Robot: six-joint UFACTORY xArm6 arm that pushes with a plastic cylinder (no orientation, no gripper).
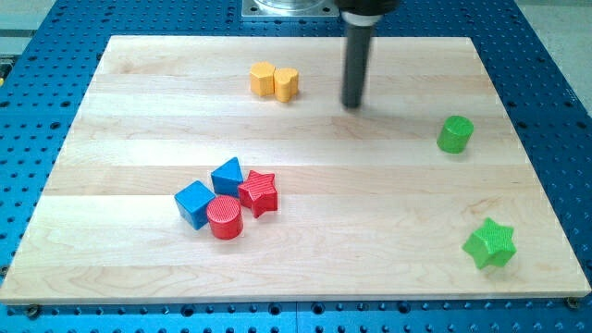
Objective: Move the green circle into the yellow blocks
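The green circle [455,134] stands near the board's right edge, in the upper half of the view. Two yellow blocks sit side by side near the view's top centre: a yellow hexagon [264,80] and a yellow heart-like block [286,84], touching each other. My tip [352,105] rests on the board to the right of the yellow blocks and up and to the left of the green circle, touching neither.
A green star [489,244] lies at the lower right. A cluster at the lower left holds a blue cube [195,203], a blue triangle-like block [228,176], a red cylinder [225,217] and a red star [259,192]. The wooden board [370,231] sits on a blue perforated table.
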